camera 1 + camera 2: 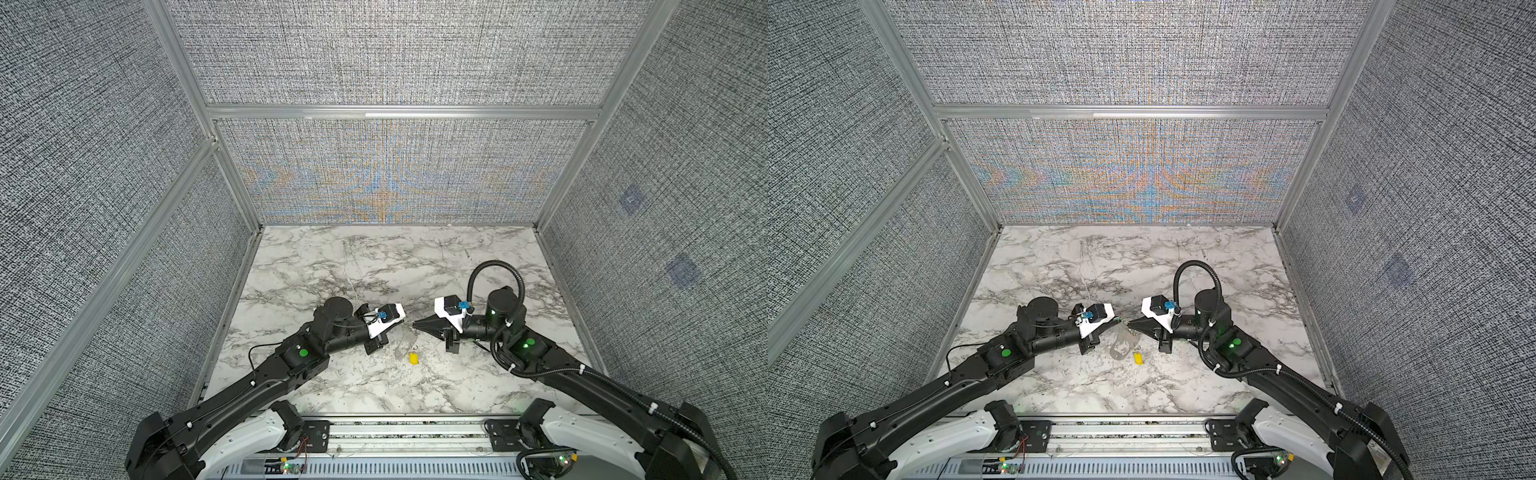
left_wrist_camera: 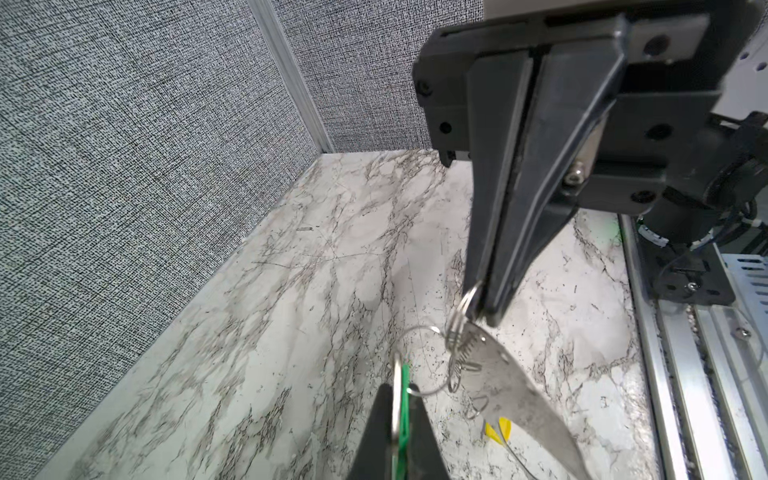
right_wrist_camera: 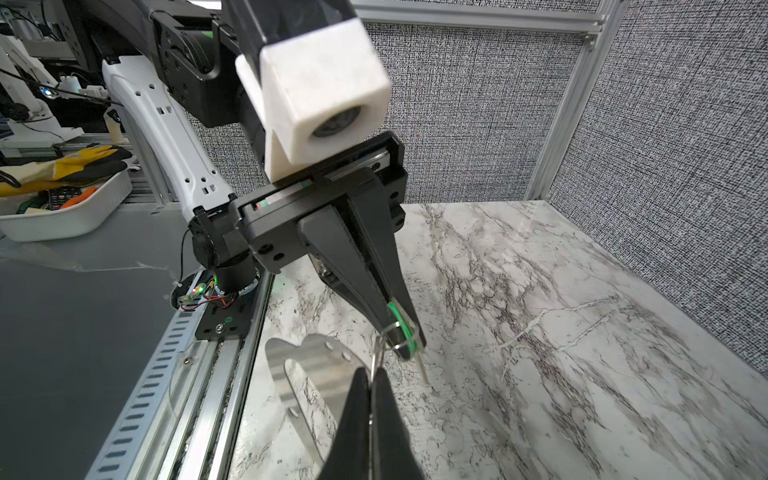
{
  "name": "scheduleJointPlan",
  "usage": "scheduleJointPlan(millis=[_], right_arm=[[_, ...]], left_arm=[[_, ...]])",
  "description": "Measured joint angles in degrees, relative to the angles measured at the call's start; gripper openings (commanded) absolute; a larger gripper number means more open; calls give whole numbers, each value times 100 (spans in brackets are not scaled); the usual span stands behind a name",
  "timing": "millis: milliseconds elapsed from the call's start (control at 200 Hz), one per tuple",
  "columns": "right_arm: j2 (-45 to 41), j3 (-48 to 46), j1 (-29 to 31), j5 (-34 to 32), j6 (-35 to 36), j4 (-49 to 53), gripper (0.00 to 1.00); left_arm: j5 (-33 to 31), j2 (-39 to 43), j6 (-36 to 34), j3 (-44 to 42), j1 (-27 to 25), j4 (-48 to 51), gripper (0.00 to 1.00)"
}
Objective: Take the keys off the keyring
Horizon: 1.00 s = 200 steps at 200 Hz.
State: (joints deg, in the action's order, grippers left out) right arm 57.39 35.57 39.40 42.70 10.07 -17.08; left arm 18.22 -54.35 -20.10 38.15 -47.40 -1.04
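Both arms enter from the lower corners in both top views and reach inward. The left arm (image 1: 266, 374) rises from lower left and the right arm (image 1: 582, 374) from lower right. Their forearms lie low over the marble tabletop (image 1: 374, 270), and the wrist cameras sit on the upper side. The left gripper (image 1: 402, 327) and the right gripper (image 1: 415, 326) point at each other, tips nearly meeting just below the middle of the tabletop. In the wrist views the left gripper (image 2: 401, 395) has its jaws pressed together on the green-tagged key (image 3: 401, 322), whose tag shows as a thin green strip between the fingers. The right gripper (image 3: 371, 374) is fully closed, pinching a wire ring (image 2: 461, 311) at the edge of the keyring (image 2: 511, 386). The keyring (image 1: 1123, 345) is a flat grey metal loop. It hangs tilted from that ring, sloping from the gripper tips toward the bottom of the frame. Whether its lower end touches the tabletop cannot be told. A larger thin ring links the green-tagged key to the cluster of rings on the keyring. The yellow-tagged key (image 1: 1138, 358) sits just beside the keyring's lower end, toward the lower right of it, on or close to the tabletop.
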Motion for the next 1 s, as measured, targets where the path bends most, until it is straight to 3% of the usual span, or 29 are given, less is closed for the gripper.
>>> scheduleJointPlan(millis=[330,1001], right_arm=[[9,-7,0,-2,282,166,0],[273,640,55,-378,1364,1456,0]], left_arm=[[72,-24,-203,188,37,284,0],[227,-313,-254,599,63,627,0]])
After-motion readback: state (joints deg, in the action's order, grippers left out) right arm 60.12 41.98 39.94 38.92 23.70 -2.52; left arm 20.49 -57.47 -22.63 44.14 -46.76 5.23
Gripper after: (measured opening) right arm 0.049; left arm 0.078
